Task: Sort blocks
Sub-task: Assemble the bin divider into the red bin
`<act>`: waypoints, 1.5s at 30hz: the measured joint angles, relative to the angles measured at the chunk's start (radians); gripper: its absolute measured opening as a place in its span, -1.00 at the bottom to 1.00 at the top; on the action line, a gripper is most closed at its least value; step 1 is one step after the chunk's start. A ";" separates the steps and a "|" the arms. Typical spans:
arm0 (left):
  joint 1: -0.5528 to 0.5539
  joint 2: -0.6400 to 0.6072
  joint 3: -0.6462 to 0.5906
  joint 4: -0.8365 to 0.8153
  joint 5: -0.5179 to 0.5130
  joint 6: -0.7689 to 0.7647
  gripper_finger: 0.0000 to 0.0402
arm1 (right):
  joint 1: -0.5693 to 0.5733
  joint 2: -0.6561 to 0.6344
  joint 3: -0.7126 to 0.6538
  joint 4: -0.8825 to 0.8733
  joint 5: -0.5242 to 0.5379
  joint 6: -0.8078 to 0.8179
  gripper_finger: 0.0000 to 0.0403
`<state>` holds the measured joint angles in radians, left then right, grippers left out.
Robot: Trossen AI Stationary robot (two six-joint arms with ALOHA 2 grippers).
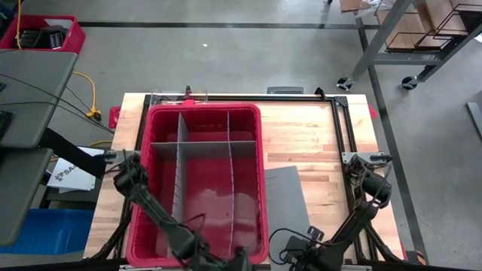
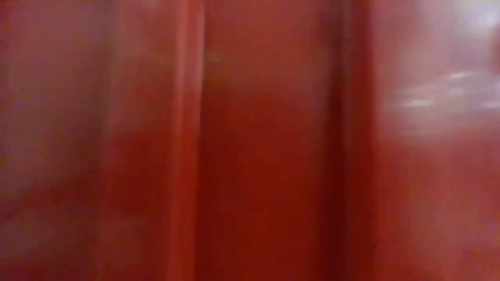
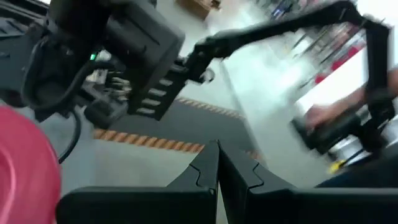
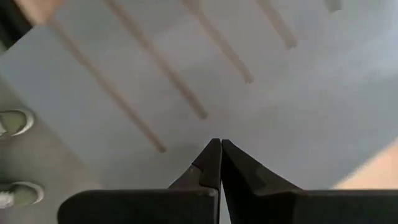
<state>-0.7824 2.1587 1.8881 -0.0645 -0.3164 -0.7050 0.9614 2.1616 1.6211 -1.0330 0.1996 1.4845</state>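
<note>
No blocks show in any view. The red bin (image 1: 203,181), split by grey dividers (image 1: 230,162), stands on the table's left half. A flat grey slotted sheet (image 1: 285,197) lies on the wood to its right. My right gripper (image 4: 219,146) is shut and points down over that sheet (image 4: 261,106), near the table's near edge. My left gripper (image 3: 217,155) is shut with nothing between its fingers. It hangs by the bin's near right corner (image 1: 252,252) and points roughly level out past the table's near edge. My right gripper's shut fingertips (image 4: 211,155) stand right over the grey sheet's surface (image 4: 186,134), coming from above. Whether they touch it I cannot tell.
The low view is filled by the bin's red wall (image 2: 250,140). Bare wood (image 1: 316,135) lies to the right of the bin. A person's shoes (image 4: 13,122) show on the floor past the table's near edge. A black frame (image 1: 343,135) runs along the right side.
</note>
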 joint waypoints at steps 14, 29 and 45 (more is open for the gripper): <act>0.003 0.045 0.003 -0.008 -0.013 0.027 -1.00 | 0.022 0.012 0.008 0.132 -0.024 0.061 -1.00; 0.084 -0.170 -0.001 0.035 -0.008 0.205 -1.00 | 0.041 -0.009 0.386 0.018 0.214 -0.138 -1.00; -0.160 -0.534 0.000 0.062 -0.395 0.537 -1.00 | -0.040 0.074 0.476 0.498 0.413 -0.424 -1.00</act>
<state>-0.9420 1.6245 1.8885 -0.0025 -0.7119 -0.1679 0.9217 2.2356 2.0968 -0.5355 0.6126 1.0601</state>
